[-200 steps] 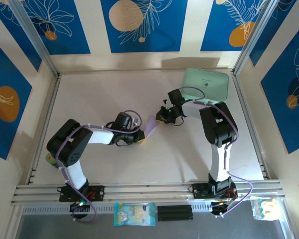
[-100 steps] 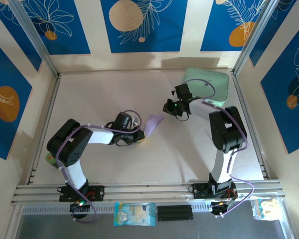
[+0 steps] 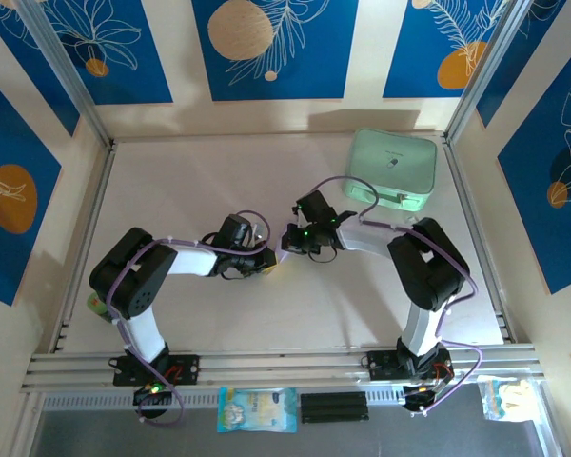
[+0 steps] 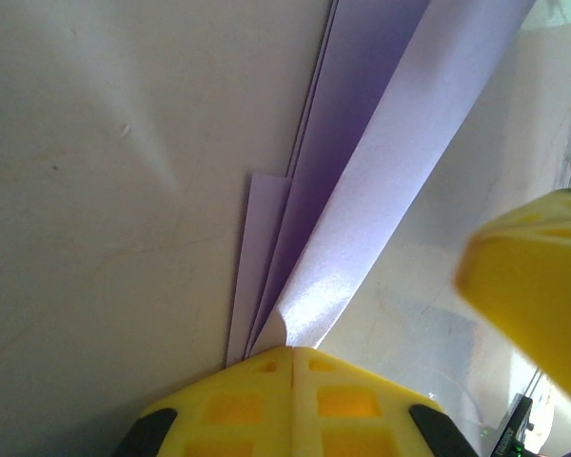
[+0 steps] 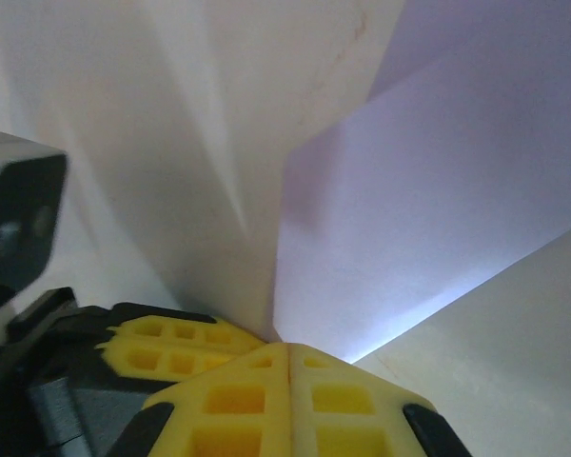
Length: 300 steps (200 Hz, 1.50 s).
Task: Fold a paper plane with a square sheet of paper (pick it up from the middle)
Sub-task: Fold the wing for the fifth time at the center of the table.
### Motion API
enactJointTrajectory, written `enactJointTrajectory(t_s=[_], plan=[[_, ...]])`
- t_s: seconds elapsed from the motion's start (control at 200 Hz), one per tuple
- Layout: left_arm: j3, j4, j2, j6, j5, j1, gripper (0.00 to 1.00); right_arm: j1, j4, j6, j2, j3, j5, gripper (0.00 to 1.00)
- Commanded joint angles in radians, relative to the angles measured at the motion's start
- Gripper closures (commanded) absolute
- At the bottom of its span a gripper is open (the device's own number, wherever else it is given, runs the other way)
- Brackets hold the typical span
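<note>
The sheet of paper (image 4: 362, 162) is pale lilac, folded lengthwise into several long creased layers that fan upward from my left gripper (image 4: 293, 350), which is shut on its lower end. In the right wrist view the same sheet of paper (image 5: 438, 200) rises beyond the seam of my right gripper (image 5: 288, 347), shut above it. From above, the left gripper (image 3: 264, 257) and right gripper (image 3: 290, 238) meet tip to tip at mid-table, and a strip of the paper shows between them. A yellow fingertip (image 4: 533, 286) of the right gripper hangs close beside the paper.
A mint-green rounded case (image 3: 392, 169) lies at the back right, behind the right arm. Metal rails (image 3: 266, 362) border the table's near edge, with a snack packet (image 3: 257, 409) below them. Patterned walls enclose the table.
The right gripper swung away toward the case, then came back left to the paper beside the left gripper and shut. The left arm has stayed still, holding the paper.
</note>
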Motion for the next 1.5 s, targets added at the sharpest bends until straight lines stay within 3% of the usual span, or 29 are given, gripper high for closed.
enactJointTrajectory(t_s=[0.0, 0.39, 0.75, 1.081, 1.276, 1.496], plan=[[-0.015, -0.129, 0.036, 0.026, -0.02, 0.001, 1.0, 0.01, 0.014, 0.042, 0.042, 0.016, -0.049, 1.0], [-0.026, -0.129, 0.032, 0.021, -0.021, 0.0, 1.0, -0.014, -0.009, 0.045, 0.107, 0.033, -0.019, 1.0], [-0.078, -0.121, 0.039, 0.008, -0.023, 0.0, 1.0, -0.16, -0.013, -0.03, 0.153, 0.051, 0.017, 1.0], [-0.099, -0.109, 0.028, 0.001, -0.023, 0.0, 1.0, -0.327, 0.014, -0.055, 0.205, 0.091, -0.052, 1.0], [-0.077, -0.12, 0.033, 0.011, -0.016, 0.001, 1.0, -0.364, -0.008, -0.074, 0.173, 0.111, -0.012, 1.0], [-0.05, -0.133, 0.025, 0.02, -0.008, -0.001, 1.0, -0.34, -0.043, -0.093, 0.009, 0.095, 0.004, 1.0]])
